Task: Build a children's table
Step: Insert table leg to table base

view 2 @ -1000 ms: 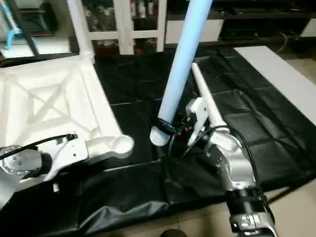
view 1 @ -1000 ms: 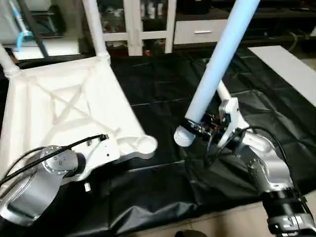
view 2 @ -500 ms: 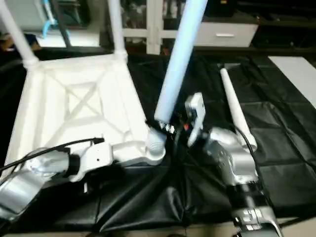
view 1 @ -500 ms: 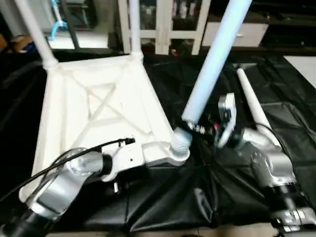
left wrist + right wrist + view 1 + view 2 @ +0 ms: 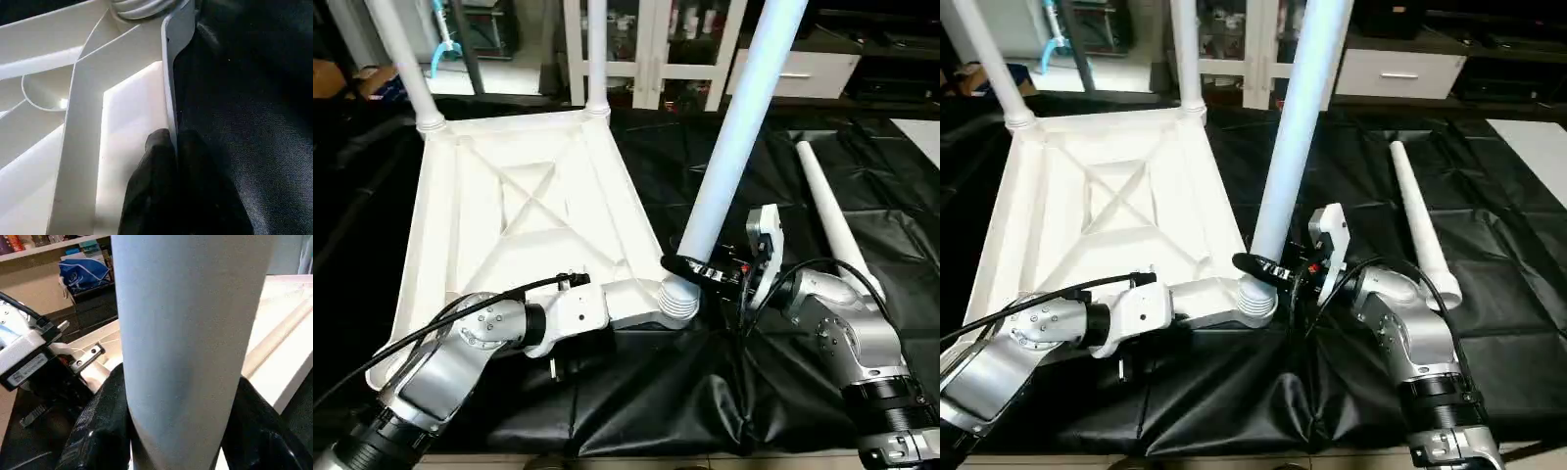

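Left claw (image 5: 173,161): my fingers are pressed together on the thin near rim of the top, one finger (image 5: 151,161) inside the rim, the other outside against the black sheet.
Top (image 5: 524,211): white, square, lying upside down on the sheet, X-ribs facing up; it sits to my left and centre.
Far legs: two white legs (image 5: 396,64) stand upright in the two far corner sockets.
Held leg (image 5: 734,137): a long pale tube leaning up and away to the right; its ribbed lower end meets the top's near right corner socket (image 5: 677,302), at a tilt.
Right claw (image 5: 697,269): my fingers wrap the held leg just above its ribbed end, one on each side, pinching it.
Loose leg (image 5: 827,220): lies flat on the sheet to my right, well apart from the top, narrow end pointing away.
Sheet (image 5: 862,176): black, creased, spread under everything.
Cabinet (image 5: 646,49): white, glass doors, behind the top.
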